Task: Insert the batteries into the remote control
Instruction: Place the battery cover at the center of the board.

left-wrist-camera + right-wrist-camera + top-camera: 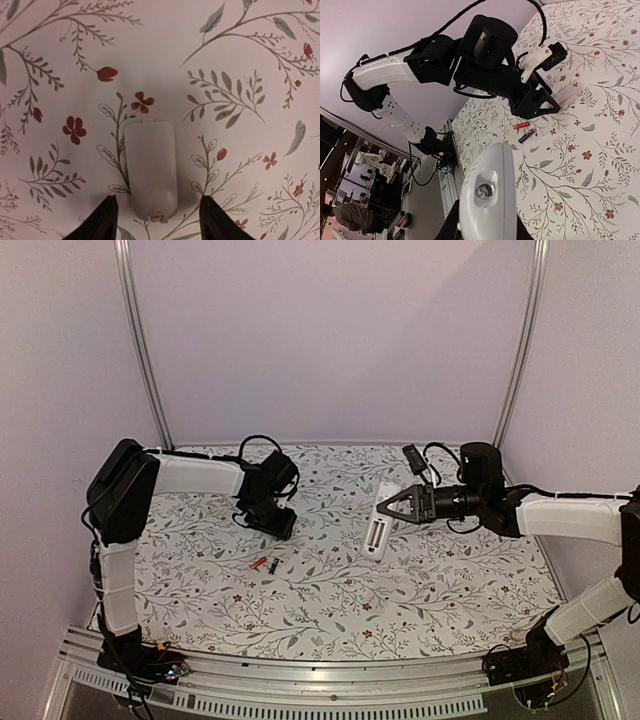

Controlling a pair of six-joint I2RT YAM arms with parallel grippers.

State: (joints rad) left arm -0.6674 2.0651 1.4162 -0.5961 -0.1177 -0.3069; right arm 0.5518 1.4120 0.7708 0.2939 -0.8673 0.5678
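Observation:
My right gripper (392, 508) is shut on the white remote control (378, 532), holding it above the cloth at centre right. In the right wrist view the remote control (487, 195) points end-on at the camera, inside the gripper (485, 230). The two batteries, one red (261, 562) and one black (272, 567), lie side by side on the cloth left of centre; the right wrist view also shows the red battery (521, 126) and the black battery (526, 135). My left gripper (280, 523) hovers just behind them, its jaws open (159, 220) around a white battery cover (150, 167) lying flat, untouched.
A floral cloth (330, 600) covers the table. Plain walls and two metal posts (145, 340) close the back and sides. An aluminium rail (320, 685) runs along the near edge between the arm bases.

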